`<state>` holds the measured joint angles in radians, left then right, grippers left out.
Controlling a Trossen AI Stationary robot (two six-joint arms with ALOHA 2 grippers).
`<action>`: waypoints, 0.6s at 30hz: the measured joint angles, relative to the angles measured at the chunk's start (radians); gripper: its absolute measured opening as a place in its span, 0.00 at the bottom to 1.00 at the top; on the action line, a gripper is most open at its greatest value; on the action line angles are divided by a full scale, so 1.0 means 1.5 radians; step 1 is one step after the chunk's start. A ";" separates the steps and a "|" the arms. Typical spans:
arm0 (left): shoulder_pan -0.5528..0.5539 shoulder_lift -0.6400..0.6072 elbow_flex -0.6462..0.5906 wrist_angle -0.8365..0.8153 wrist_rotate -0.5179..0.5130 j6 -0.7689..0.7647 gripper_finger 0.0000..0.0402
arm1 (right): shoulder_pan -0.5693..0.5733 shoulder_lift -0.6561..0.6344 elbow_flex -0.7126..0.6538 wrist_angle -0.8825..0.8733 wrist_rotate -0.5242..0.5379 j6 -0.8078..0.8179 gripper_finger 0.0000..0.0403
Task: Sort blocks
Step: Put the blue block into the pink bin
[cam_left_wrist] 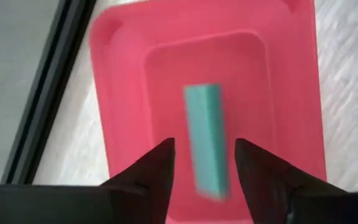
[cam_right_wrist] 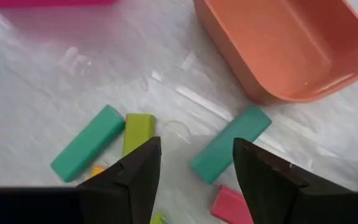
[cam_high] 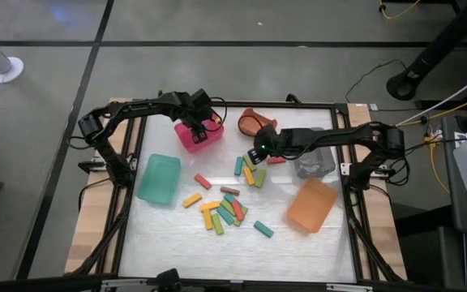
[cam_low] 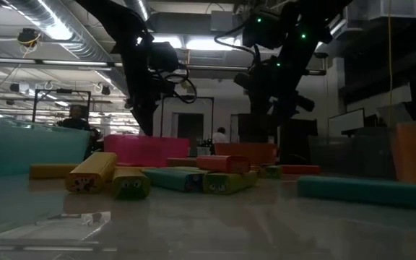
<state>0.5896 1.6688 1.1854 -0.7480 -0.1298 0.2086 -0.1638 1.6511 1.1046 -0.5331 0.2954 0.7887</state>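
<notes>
My left gripper [cam_high: 203, 123] hangs open over the pink bin [cam_high: 199, 136] at the table's far side. In the left wrist view a teal block [cam_left_wrist: 206, 134] shows inside the pink bin [cam_left_wrist: 123, 93], below the gap between my fingers [cam_left_wrist: 204, 144], which stand clear of it. My right gripper [cam_high: 255, 152] is open above scattered blocks near the table's middle. Its fingers [cam_right_wrist: 196, 142] stand over a teal block [cam_right_wrist: 230, 143]. Another teal block [cam_right_wrist: 87, 152], a green one [cam_right_wrist: 138, 132] and a red one [cam_right_wrist: 232, 205] lie close by. More blocks [cam_high: 225, 211] lie flat on the table.
A teal bin [cam_high: 159, 178] sits on the table's left. A grey bin [cam_high: 314, 162] and an orange bin [cam_high: 312, 204] sit on the right. A brown-orange bin [cam_high: 254, 122] stands at the far side, just beyond my right gripper. A lone teal block [cam_high: 263, 229] lies toward the near edge.
</notes>
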 joint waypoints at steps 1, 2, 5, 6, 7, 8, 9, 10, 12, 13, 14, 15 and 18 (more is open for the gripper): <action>0.000 0.000 0.000 0.002 -0.001 -0.001 0.43 | 0.000 0.001 0.000 0.002 0.002 0.009 0.50; 0.000 0.000 0.000 0.002 -0.001 -0.002 0.44 | 0.000 0.002 0.000 0.001 0.004 0.019 0.50; 0.000 0.000 0.000 0.001 -0.001 -0.007 0.47 | 0.000 0.002 0.000 -0.003 0.022 0.057 0.50; 0.000 0.000 0.000 0.001 -0.001 -0.011 0.47 | 0.000 0.002 0.000 -0.009 0.031 0.073 0.50; 0.000 0.000 0.000 0.001 -0.001 -0.015 0.47 | 0.000 0.002 0.000 -0.017 0.041 0.090 0.50; 0.000 0.000 0.000 0.001 -0.001 -0.018 0.47 | 0.000 0.002 0.000 -0.021 0.049 0.106 0.50; 0.000 0.000 0.000 0.001 -0.001 -0.018 0.47 | 0.000 0.002 0.000 -0.027 0.056 0.123 0.50; 0.000 0.000 0.000 0.001 -0.001 -0.018 0.46 | 0.000 0.002 0.000 -0.031 0.063 0.142 0.50; 0.000 0.000 0.000 0.001 -0.001 -0.017 0.46 | 0.000 0.007 0.000 -0.032 0.071 0.170 0.50; 0.000 0.000 0.000 0.002 -0.001 -0.017 0.46 | 0.000 0.010 0.000 -0.029 0.071 0.181 0.50; 0.000 0.000 0.000 0.003 -0.001 -0.017 0.46 | 0.000 0.015 0.000 -0.029 0.071 0.190 0.50; 0.000 0.000 0.000 0.004 -0.001 -0.017 0.46 | 0.000 0.022 0.000 -0.027 0.071 0.200 0.50; 0.000 0.000 0.000 0.003 -0.001 -0.017 0.45 | 0.000 0.052 0.000 -0.027 0.070 0.223 0.50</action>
<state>0.5896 1.6688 1.1854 -0.7433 -0.1307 0.1825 -0.1642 1.7286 1.1042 -0.5738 0.4004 1.1239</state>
